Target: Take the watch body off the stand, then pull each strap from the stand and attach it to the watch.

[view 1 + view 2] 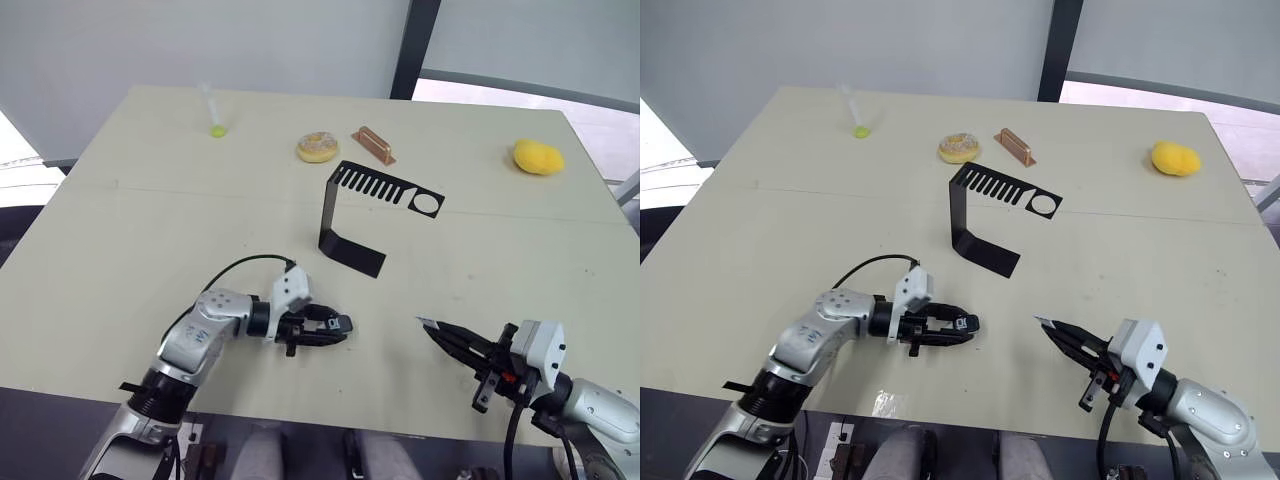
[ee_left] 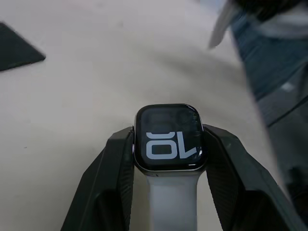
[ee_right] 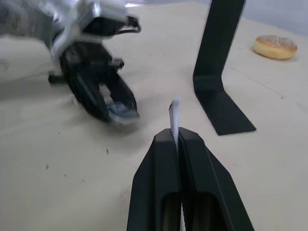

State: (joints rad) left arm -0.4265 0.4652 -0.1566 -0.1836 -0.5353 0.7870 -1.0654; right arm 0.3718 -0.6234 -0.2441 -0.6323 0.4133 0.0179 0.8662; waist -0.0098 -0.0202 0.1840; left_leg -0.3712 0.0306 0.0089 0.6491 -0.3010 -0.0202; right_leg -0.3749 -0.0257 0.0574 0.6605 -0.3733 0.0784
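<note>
My right gripper (image 3: 176,139) pinches the slim white rubbery strap (image 3: 174,114). My left gripper (image 2: 168,144) clamps the small black glossy-screened watch body (image 2: 168,138) (one white band (image 2: 172,202) seems fitted already). Next I must align strap end to case.

Silver-grey rounded shells on both forearms, black joint rings between them. A white boxy camera block tops each wrist. The left gripper (image 1: 335,326) and right gripper (image 1: 432,329) carry matte black tapered fingers. Black cable loops over the left wrist.

Glossy-screened watch body (image 2: 168,138), matt black sheet-metal stand (image 1: 352,212)
</note>
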